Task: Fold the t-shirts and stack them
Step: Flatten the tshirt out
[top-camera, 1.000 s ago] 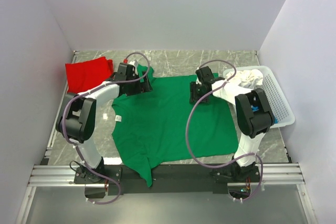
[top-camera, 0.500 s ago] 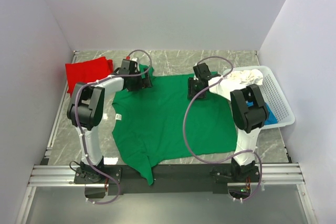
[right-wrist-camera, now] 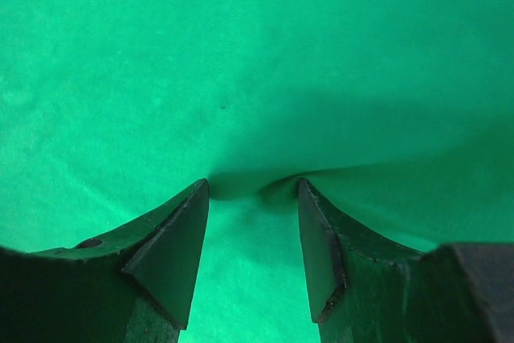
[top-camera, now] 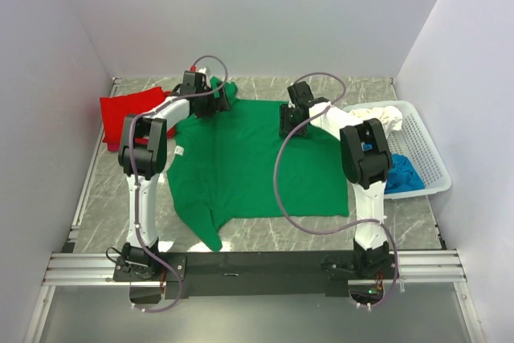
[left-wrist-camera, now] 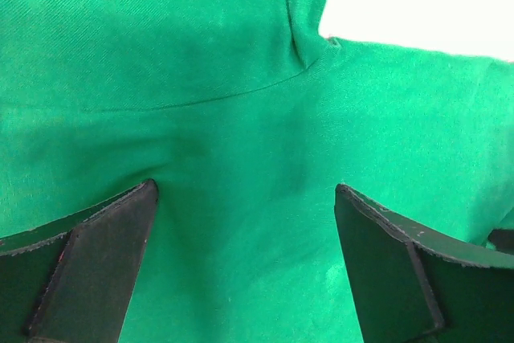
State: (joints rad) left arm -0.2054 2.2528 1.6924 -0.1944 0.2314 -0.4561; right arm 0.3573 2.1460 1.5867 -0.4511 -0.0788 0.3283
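The bright green t-shirt (top-camera: 257, 166) lies spread on the table, its white neck label (top-camera: 181, 151) at the left edge. My left gripper (top-camera: 215, 102) is over its far left sleeve; in the left wrist view (left-wrist-camera: 245, 190) the jaws stand wide open with the green cloth (left-wrist-camera: 241, 102) flat between them. My right gripper (top-camera: 287, 124) is on the shirt's far edge; in the right wrist view (right-wrist-camera: 253, 184) the jaws are half open, tips pressed into the cloth (right-wrist-camera: 257, 54) with a small pucker between them. A red t-shirt (top-camera: 122, 110) lies folded at the far left.
A white lattice basket (top-camera: 427, 146) stands at the right, with a white shirt (top-camera: 377, 116) and a blue shirt (top-camera: 401, 174) in it. Grey walls close in the left, back and right. The arms' base rail runs along the near edge.
Both grippers have moved toward the back wall, and the green shirt has slid with them, its near hem now farther from the base rail. The blue shirt now shows in the basket.
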